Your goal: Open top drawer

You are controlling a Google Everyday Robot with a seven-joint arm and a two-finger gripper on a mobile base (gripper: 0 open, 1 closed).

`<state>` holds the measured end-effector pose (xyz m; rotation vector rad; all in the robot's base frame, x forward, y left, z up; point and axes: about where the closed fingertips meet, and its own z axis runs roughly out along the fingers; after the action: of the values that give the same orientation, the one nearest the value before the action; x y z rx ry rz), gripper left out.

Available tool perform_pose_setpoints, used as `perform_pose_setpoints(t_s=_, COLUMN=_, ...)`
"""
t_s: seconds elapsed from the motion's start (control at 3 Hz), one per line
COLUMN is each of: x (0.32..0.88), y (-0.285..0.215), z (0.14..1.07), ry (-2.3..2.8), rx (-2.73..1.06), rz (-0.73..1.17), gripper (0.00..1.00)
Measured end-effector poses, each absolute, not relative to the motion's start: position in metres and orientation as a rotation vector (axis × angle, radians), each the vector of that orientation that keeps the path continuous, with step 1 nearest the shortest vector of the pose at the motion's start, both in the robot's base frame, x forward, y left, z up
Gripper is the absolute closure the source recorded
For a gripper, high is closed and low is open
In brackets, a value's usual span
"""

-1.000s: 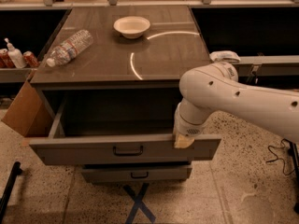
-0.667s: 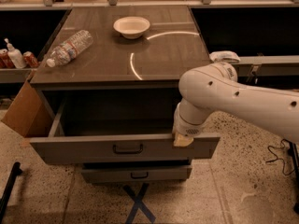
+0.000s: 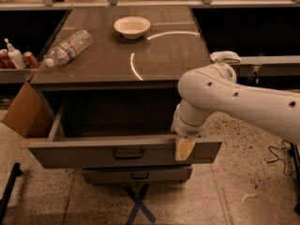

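The top drawer (image 3: 89,153) is pulled well out of the grey cabinet, so its deep empty box shows behind the flat front panel. Its small black bar handle (image 3: 128,153) sits at the panel's centre. My gripper (image 3: 184,149) hangs from the white arm (image 3: 234,97) at the top edge of the drawer's front panel, right of the handle, with a tan pad lying against the outside of the panel.
A narrower grey drawer front (image 3: 136,175) sits shut below. On the cabinet top (image 3: 173,55) are a white bowl (image 3: 131,26) and a lying plastic bottle (image 3: 68,47). A cardboard box (image 3: 23,111) leans at the left. Blue tape (image 3: 138,203) crosses the floor.
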<state>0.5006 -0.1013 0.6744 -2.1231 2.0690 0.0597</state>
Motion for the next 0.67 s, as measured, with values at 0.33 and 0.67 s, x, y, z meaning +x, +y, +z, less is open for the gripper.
perform_pose_setpoints(t_s=0.33, x=0.5001, y=-0.1013, z=0.6738, ry=2.069, rx=-2.125, rz=0.060, gripper=0.00)
perform_pose_setpoints(t_s=0.67, x=0.4950, y=-0.1001, z=0.6714, ry=2.057, rx=-2.136, rz=0.080, gripper=0.00)
